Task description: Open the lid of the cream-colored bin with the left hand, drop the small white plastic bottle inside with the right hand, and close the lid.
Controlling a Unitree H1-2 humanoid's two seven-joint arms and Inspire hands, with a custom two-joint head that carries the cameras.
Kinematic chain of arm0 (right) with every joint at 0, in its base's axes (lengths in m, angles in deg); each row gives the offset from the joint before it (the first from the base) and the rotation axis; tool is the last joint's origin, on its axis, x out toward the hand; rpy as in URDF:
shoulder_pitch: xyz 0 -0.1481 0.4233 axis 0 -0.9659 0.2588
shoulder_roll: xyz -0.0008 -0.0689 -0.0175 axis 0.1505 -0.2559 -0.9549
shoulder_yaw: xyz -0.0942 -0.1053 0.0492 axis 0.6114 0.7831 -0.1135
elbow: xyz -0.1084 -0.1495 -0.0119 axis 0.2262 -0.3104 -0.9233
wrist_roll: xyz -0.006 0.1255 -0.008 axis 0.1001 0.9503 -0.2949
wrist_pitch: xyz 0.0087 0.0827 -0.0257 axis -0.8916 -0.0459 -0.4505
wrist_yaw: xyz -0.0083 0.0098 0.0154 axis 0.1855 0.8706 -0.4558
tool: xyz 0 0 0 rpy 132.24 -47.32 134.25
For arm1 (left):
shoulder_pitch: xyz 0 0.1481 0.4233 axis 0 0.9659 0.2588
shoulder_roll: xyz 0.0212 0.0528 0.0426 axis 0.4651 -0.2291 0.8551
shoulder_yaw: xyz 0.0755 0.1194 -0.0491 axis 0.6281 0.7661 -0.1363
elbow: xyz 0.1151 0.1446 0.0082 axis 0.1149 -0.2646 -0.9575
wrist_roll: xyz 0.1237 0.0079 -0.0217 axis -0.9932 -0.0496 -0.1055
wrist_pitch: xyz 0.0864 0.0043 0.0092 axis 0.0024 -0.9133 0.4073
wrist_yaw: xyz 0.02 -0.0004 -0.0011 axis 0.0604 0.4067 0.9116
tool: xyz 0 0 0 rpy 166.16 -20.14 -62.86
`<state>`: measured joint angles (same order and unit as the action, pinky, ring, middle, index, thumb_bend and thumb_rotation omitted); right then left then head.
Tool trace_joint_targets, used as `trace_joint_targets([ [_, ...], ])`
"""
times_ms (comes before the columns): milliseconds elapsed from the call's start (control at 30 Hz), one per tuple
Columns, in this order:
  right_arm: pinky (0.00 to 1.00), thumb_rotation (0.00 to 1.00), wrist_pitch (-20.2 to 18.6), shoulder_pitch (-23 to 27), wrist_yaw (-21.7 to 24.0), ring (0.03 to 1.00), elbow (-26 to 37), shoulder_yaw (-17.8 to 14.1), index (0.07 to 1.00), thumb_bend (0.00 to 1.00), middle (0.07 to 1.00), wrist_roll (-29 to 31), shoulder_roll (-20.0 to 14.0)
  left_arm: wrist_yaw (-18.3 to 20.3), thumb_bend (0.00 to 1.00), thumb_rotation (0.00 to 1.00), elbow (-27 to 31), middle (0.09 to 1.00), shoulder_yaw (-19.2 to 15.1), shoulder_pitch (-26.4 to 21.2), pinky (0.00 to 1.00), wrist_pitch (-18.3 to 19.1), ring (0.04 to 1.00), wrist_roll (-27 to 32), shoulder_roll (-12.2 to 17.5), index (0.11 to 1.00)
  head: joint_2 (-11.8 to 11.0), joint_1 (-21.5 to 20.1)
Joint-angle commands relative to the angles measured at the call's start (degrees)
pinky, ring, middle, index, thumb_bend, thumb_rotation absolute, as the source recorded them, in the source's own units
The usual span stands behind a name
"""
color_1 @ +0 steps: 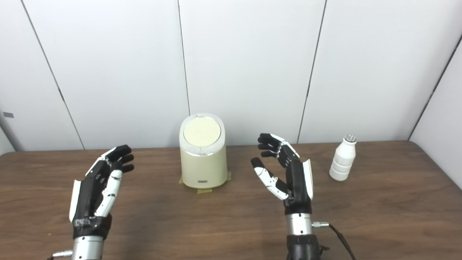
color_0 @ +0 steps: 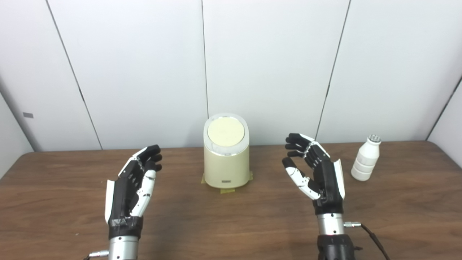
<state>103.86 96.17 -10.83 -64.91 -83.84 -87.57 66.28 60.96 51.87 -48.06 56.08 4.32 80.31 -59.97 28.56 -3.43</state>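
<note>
Currently both hands are up over the brown wood-grain table (color_0: pixel 231 224), neither touching anything. Left black-and-white robot hand (color_0: pixel 133 187) hovers front-left of the bin, fingers extended and slightly spread, thumb alongside, holding nothing. Right black-and-white robot hand (color_0: pixel 316 171) hovers front-right of the bin, palm turned inward, fingers loosely curled at the tips and apart, thumb out toward the bin, also empty.

Cream-colored cylindrical plastic bin (color_0: pixel 226 162) stands upright mid-table, toward the back edge near the white panelled wall (color_0: pixel 144 72). Its round pale-yellow lid (color_0: pixel 226 131), set in a white ring, sits flat and closed. Small dark label low on the bin's front face; text too small to read. Yellowish tape tabs (color_0: pixel 227 190) stick out from under the base, at front and at both sides.

Small white ribbed plastic bottle (color_0: pixel 366 159) stands upright on the table, right of the bin and to the right of the right hand, well apart from the bin, near the hand but not in contact. Its top looks capped with something silvery; detail unclear.

Thin black cable (color_0: pixel 373 238) runs off a connector at the right wrist toward the bottom edge. A similar connector shows at the left wrist.
</note>
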Motion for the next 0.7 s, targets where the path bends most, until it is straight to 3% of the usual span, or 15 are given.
trace_joint_targets([
  [0, 0.59, 0.41, 1.50, 2.23, 0.01, 0.669, 2.05, -0.16, 0.688, 0.30, 0.700, -0.32, 0.25, 0.26, 0.28, 0.52, 1.01, 0.793, 0.28, -1.75, 0.72, -2.07, 0.774, 0.14, 0.07, 0.768, 0.02, 0.00],
  [500, 0.59, 0.40, 1.52, 2.45, 0.14, 0.670, 1.84, -0.08, 0.690, 0.30, 0.699, -0.14, 0.50, 0.46, 0.29, 0.48, 0.96, 0.804, 0.22, -2.30, 0.74, -1.18, 0.787, 0.32, 0.38, 0.777, -0.22, -0.74],
  [667, 0.59, 0.41, 1.53, 2.63, 0.00, 0.668, 1.44, -0.25, 0.690, 0.29, 0.696, -0.30, 0.39, -1.21, 0.43, 0.46, 2.00, 0.862, 0.53, -3.87, 0.80, 0.50, 0.863, -5.39, 0.70, 0.829, -0.47, -0.56],
])
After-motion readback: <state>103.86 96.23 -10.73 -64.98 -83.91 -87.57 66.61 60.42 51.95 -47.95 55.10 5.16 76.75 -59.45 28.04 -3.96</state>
